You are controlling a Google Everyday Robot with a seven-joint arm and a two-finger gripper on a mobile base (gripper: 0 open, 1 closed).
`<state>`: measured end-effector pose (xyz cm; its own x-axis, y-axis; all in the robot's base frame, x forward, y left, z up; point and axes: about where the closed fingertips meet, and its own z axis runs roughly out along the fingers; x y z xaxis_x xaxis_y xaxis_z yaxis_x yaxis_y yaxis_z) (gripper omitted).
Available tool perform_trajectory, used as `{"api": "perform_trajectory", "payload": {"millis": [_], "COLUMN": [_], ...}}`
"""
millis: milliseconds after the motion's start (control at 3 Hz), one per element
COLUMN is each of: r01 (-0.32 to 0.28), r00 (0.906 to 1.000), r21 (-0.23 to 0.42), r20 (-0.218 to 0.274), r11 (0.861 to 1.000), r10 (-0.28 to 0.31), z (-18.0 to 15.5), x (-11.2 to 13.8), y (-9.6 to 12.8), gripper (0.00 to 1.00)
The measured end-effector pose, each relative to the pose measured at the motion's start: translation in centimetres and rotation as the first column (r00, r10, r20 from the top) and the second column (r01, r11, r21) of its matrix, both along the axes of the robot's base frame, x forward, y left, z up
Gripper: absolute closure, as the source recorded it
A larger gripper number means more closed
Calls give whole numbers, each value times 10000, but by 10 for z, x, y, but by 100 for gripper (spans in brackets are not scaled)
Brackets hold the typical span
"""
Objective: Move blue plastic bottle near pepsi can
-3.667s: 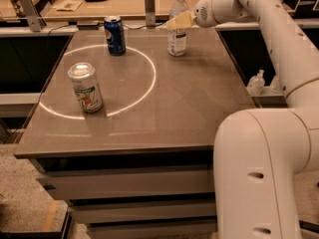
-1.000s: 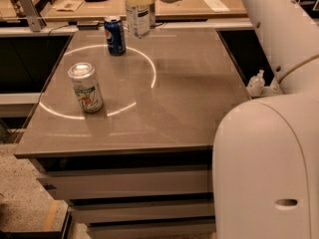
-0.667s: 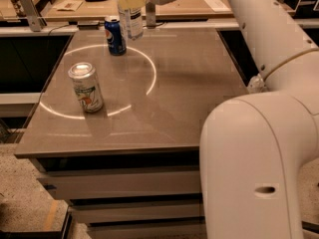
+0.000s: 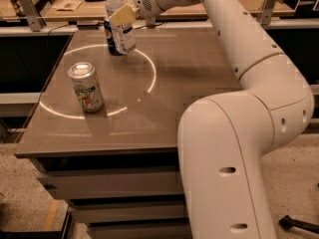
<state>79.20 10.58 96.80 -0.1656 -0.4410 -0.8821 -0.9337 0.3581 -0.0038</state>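
Observation:
The blue plastic bottle [image 4: 121, 30] is a clear bottle with a pale label. It hangs slightly tilted over the far left of the table, right in front of the pepsi can [image 4: 107, 34]. Only a left strip of the can, with part of its logo, shows behind it. My gripper [image 4: 122, 16] reaches in from the right and is shut on the bottle at its upper part. A tan finger [image 4: 123, 15] lies across the bottle. The bottle's base is just above the table top.
A white-silver can with green and red print [image 4: 86, 87] stands on the left of the grey table [image 4: 189, 78], inside a ring of light. My white arm fills the right foreground. A wooden bench [image 4: 60, 4] lies beyond the far edge.
My gripper has carried the bottle from the far right of the table leftward, over to the pepsi can. The bottle now covers most of the can. The white-silver can has not moved.

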Motion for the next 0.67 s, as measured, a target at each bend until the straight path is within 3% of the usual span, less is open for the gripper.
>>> {"api": "perform_trajectory", "payload": {"millis": [667], "r01": [-357], "r00": [9978], "r21": [131], "r20": [-548], "r11": [9993], "r10": [364], "z": [-23], "x": [5], "y": [7], "gripper": [100]}}
